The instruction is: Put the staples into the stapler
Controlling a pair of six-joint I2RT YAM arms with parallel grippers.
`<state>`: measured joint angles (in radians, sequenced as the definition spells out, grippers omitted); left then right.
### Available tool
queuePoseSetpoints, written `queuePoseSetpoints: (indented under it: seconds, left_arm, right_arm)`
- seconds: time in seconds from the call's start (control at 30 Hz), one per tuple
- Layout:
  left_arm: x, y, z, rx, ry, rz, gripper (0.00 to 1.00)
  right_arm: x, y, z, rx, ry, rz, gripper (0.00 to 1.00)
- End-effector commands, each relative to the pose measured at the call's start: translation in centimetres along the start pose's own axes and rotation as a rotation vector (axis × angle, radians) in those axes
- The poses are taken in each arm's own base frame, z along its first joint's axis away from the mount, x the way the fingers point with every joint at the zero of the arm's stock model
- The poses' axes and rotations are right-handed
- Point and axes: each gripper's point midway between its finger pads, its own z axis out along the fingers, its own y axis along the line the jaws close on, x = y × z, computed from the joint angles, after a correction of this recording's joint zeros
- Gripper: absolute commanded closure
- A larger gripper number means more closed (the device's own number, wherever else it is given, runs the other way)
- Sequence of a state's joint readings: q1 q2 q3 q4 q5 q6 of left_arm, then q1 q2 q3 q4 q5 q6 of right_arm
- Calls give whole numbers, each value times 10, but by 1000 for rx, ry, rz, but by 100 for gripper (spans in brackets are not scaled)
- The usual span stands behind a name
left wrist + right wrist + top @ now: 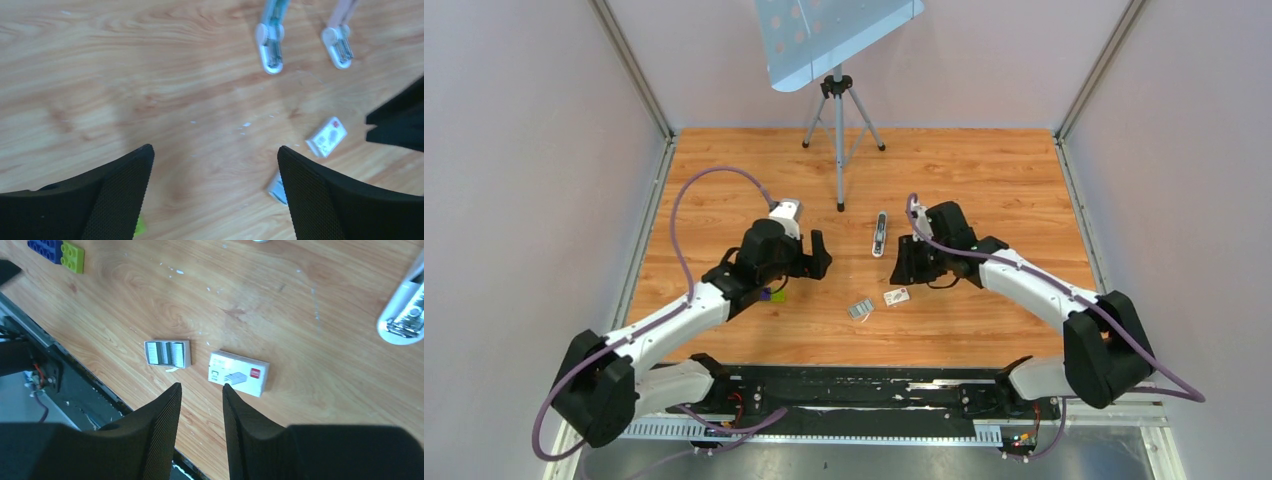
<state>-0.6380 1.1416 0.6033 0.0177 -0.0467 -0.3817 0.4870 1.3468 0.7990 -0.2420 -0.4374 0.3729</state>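
Overhead view of two black-and-white robot arms reaching over a wooden counter (984, 180). The tiny pale blue mini stapler with whitish and silver parts (880, 234) lies on the counter between the two arms, slightly farther from the robot's bases than either set of jaws. Its long axis runs nearly straight away from the robot, with a slight tilt. The left gripper (819, 252) is off to the stapler's left with clear counter between them. The right gripper (902, 263) is just beside the stapler's near end, so the right arm looks the nearer one. In the left wrist view the left gripper (215, 167) has its jaws spread wide and empty, and the stapler (339, 47) shows ahead and to the right, with a separate pink one beside it. In the right wrist view the right gripper (200, 402) has its jaws narrowly parted with nothing between them, and the pink stapler (402, 315) sits at the far right edge, its staple channel facing up. A small grey tray of silvery staple strips (167, 353) lies just ahead of the right jaws, closer to the robot's bases than the stapler. A small white labelled box (239, 372) is just beside the tray. The staples appear not yet picked up. Loading likely depends on carrying them from the near side up to the stapler's channel.
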Motion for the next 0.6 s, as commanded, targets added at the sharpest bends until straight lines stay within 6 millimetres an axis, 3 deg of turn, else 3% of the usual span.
queuePoseSetpoints:
  seconds: [0.0, 0.27, 0.4, 0.57]
  left_arm:
    - [-18, 25, -23, -83, -27, -91, 0]
    - [-44, 72, -78, -322, -133, -115, 0]
    - [-47, 87, -100, -390, -180, -180, 0]
    - [-50, 79, -111, -335, -163, -146, 2]
  right_arm:
    - [-2, 10, 1, 117, -16, -83, 61]
    - [8, 50, 21, 140, 19, -209, 64]
    - [18, 66, 32, 142, 45, -260, 66]
    - [31, 78, 46, 148, 93, -307, 70]
